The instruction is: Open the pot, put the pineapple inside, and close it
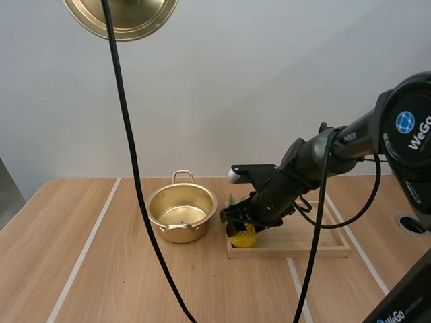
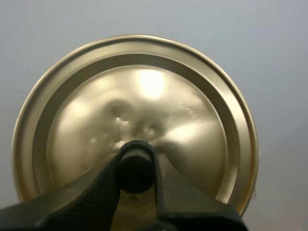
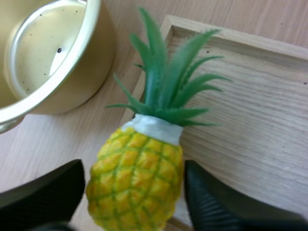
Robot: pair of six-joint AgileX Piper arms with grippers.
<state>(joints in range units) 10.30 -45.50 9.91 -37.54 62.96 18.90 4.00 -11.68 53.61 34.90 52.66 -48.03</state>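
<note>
A light wooden table (image 1: 67,229) fills the near ground, crossed by pale stripes (image 1: 85,245) running from near to far. Behind it stands a plain grey-white wall (image 1: 256,81), evenly lit.

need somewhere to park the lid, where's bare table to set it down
Bare wooden table lies left of the round gold metal pot and on its near side. The right half of the shallow wooden tray is bare. Crowded: the left end of the tray, where the right end effector is around the yellow plastic pineapple.
</note>
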